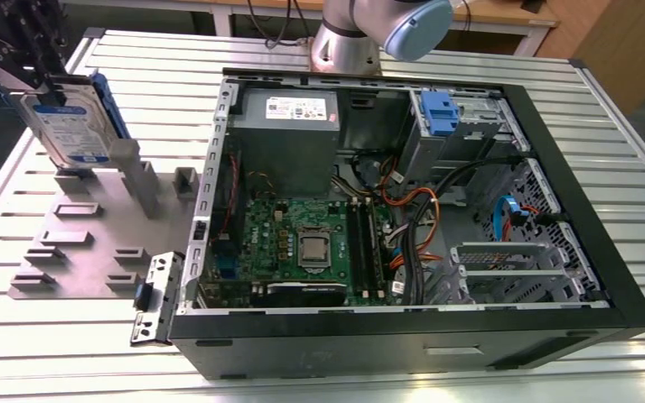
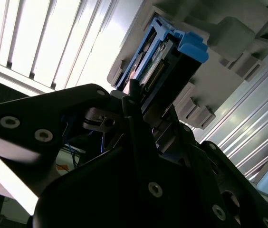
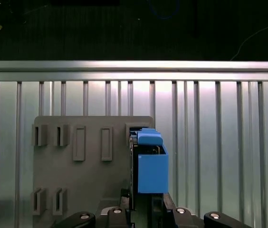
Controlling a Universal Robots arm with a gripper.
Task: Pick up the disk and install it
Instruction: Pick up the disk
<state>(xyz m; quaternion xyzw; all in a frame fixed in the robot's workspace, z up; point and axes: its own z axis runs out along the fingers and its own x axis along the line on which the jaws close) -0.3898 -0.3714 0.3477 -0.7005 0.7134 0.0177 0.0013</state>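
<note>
While clamping the disk (image 1: 70,122) by one end in the closed gripper (image 3: 146,199) over the holder (image 1: 87,252), risks a tilt or slip against the posts (image 1: 144,183)

The disk (image 1: 67,126) — silver-grey, blue-railed, white-and-blue label — is upright, slightly tilted.

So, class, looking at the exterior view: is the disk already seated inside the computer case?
No, the disk is outside the computer case, above the grey fixture plate at the exterior view's left.
</note>
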